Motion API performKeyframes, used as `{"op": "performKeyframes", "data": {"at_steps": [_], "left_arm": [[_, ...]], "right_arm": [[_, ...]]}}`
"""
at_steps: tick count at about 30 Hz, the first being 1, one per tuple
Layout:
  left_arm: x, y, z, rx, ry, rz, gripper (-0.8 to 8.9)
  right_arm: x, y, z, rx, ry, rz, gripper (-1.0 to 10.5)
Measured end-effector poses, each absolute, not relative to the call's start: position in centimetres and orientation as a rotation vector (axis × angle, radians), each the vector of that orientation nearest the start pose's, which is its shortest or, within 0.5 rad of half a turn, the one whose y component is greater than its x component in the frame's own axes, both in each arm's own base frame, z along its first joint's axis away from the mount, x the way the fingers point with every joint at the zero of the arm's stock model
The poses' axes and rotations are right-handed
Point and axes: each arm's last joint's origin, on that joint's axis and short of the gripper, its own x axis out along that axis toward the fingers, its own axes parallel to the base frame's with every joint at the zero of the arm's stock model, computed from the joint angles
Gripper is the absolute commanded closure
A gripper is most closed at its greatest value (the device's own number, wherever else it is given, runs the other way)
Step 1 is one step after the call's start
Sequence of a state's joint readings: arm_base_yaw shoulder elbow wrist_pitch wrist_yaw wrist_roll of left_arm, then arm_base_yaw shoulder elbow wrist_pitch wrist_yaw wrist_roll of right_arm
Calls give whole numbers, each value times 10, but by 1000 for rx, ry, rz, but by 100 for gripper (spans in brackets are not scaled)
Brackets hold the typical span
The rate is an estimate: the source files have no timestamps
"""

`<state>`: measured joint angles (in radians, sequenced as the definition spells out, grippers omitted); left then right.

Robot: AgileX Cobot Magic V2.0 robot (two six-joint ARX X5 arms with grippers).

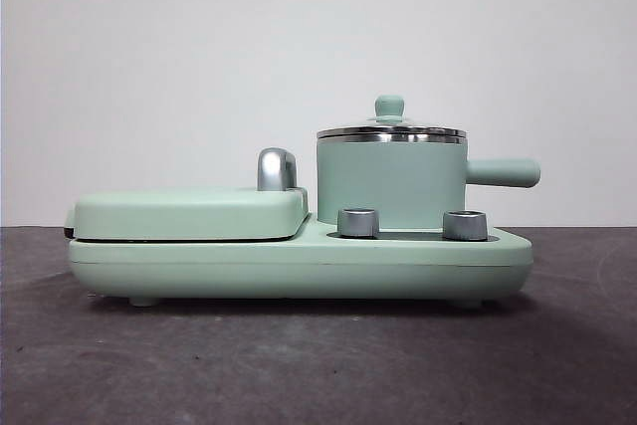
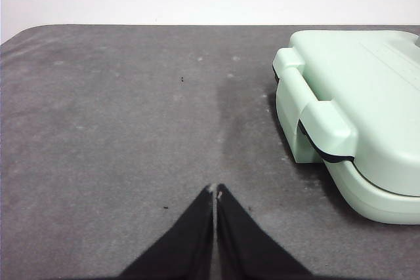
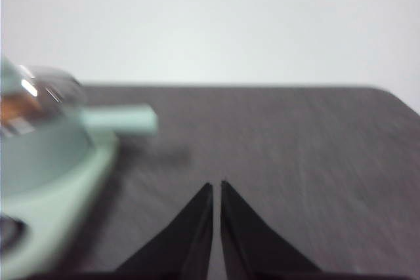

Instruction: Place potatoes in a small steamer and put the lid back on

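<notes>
The mint-green cylindrical steamer pot (image 1: 390, 184) stands right of centre in the front view, its steel-rimmed glass lid (image 1: 391, 130) seated. Something orange shows through the glass in the right wrist view, so the task looks finished; both the left gripper (image 2: 214, 192) and right gripper (image 3: 216, 187) are closed, empty, over the dark table (image 2: 118, 129)

Both grippers (image 2: 215, 191) (image 3: 216, 187): matte blk tapered jaws, pointed tips.

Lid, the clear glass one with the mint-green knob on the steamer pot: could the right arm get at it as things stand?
Probably yes. The glass lid sits on the mint-green steamer pot with nothing above its knob, and the right gripper, jaws shut, is over bare table beside the pot's handle. It would need to open first.
</notes>
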<state>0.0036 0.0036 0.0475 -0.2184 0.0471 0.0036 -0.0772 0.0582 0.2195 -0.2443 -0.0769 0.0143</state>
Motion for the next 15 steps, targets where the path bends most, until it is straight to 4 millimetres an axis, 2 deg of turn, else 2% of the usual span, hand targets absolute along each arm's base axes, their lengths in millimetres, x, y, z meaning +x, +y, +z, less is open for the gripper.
{"op": "performKeyframes", "data": {"at_steps": [3,5,12,15], "left_arm": [[93,-1,158,-1,174,-44,808],[93,-1,158,-1,174,-44,808],[93,-1,158,-1,174,-43,808],[93,-1,158,-1,174,-43,808]], "right_arm": [[91,-6,181,2,151,-57,929],[93,-7,170,-5,173,-72,929],[95,-5,153,-10,166,-52,929],[95,-4,153,-9,166,-43,929]]}}
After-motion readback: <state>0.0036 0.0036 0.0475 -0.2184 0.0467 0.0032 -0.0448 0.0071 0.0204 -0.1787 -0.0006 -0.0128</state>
